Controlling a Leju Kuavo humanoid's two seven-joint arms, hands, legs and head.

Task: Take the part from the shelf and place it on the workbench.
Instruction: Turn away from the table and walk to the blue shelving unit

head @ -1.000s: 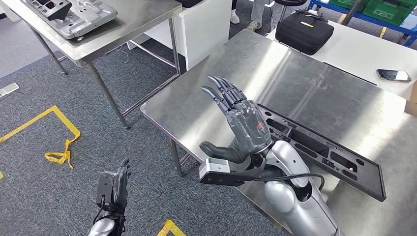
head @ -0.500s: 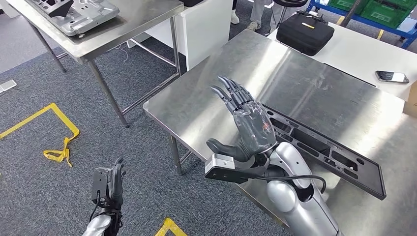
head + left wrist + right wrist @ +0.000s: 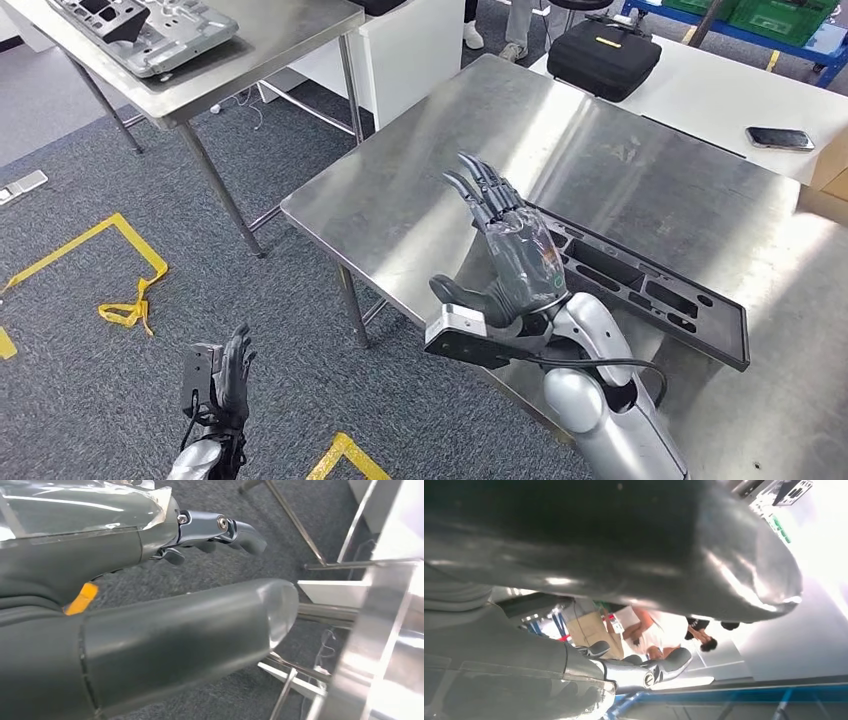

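Note:
A flat black part (image 3: 640, 290) with several cut-outs lies on the steel workbench (image 3: 420, 190), near its right side. My right hand (image 3: 510, 255) is raised above the bench just left of the part, its back facing my head camera, fingers straight and apart, holding nothing; the same hand (image 3: 624, 605) looms close in the right wrist view. My left hand (image 3: 225, 375) hangs low over the carpet at the bottom left, fingers apart and empty. In the left wrist view that hand (image 3: 150, 605) sits over grey carpet beside steel table legs.
A second steel table (image 3: 270, 45) at the upper left carries a grey metal part (image 3: 140, 30). A black case (image 3: 605, 60) and a phone (image 3: 780, 138) lie on the white table behind. Yellow tape (image 3: 125, 300) marks the carpet. People stand at the back.
The camera has shifted slightly, so the whole scene slid. My right hand has moved a little to the right and down, staying spread. The black part has not moved on the bench.

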